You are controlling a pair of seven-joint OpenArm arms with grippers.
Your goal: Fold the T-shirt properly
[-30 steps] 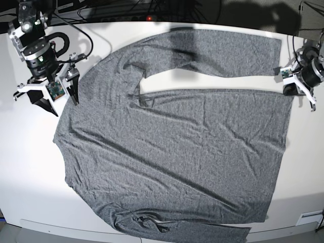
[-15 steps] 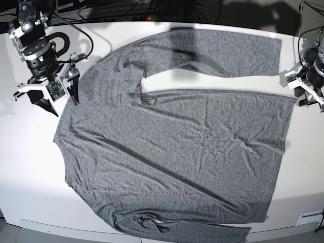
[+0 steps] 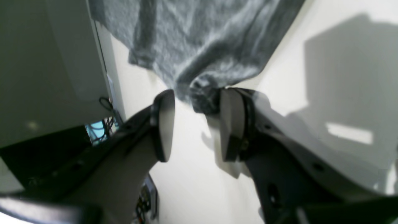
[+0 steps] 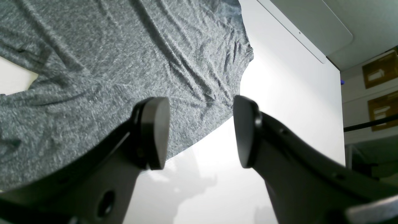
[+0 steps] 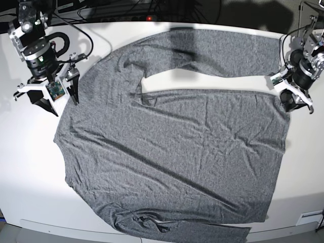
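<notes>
T-shirt [image 5: 177,152] flat between two claws

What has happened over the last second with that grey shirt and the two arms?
The left gripper swung out toward the table's edge, then came back in to the hem corner of the heather-grey long-sleeved T-shirt; that corner now bunches between its open fingers, and the hem edge there has shifted slightly inward. The right gripper stayed put, open, beside the shoulder.

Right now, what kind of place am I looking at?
Probably a robot test bench, not a home: a bare white table holds one grey T-shirt, flanked by the left gripper and right gripper, with cables bundled behind.
</notes>
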